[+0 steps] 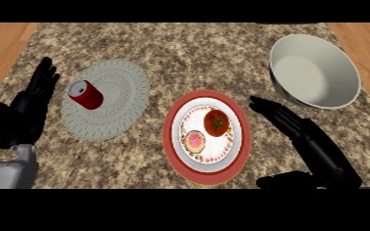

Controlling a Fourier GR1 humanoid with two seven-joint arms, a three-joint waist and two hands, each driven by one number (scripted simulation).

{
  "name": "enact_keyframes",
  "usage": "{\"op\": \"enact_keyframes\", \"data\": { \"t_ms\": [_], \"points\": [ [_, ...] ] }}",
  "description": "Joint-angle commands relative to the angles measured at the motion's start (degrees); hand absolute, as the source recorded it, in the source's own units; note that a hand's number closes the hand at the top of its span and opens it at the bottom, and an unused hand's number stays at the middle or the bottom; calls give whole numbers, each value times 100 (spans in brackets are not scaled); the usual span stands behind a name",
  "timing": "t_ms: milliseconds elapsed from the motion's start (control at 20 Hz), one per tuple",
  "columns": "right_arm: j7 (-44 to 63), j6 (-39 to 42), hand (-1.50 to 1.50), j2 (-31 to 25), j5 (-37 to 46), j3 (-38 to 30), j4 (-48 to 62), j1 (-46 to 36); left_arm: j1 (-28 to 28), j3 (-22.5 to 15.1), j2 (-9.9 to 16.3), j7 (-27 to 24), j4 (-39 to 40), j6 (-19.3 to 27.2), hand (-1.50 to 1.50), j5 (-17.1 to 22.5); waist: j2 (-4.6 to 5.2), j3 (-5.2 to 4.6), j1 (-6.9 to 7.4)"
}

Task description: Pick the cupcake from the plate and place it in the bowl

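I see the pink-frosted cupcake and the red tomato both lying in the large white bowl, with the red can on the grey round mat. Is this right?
Not quite. In the head view the pink-frosted cupcake and the red tomato lie on the red-rimmed white plate, not in the large white bowl. The red can is on the grey round mat.

A speckled brown and grey granite counter fills nearly the whole view. Strips of warm orange-brown wood show beyond its edges at 10 o'clock and at 2 o'clock. The light is even and soft, with faint shadows.
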Motion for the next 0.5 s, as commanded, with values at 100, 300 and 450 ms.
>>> {"op": "enact_keyframes", "data": {
  "t_ms": [100,300,450],
  "points": [
    [1409,780,-150,320,186,-151,-526,-895,327,-63,-205,-24,-360,38,0,-238,0,-1,76],
    [2525,1505,-150,770,0,-3,115,-2487,-238,-47,-213,341,-128,-6,0,-153,13,-7,150],
    [2670,2211,-150,557,69,357,477,-2754,-293,51,-155,72,152,-148,0,-123,27,-14,141]
  ]
}}
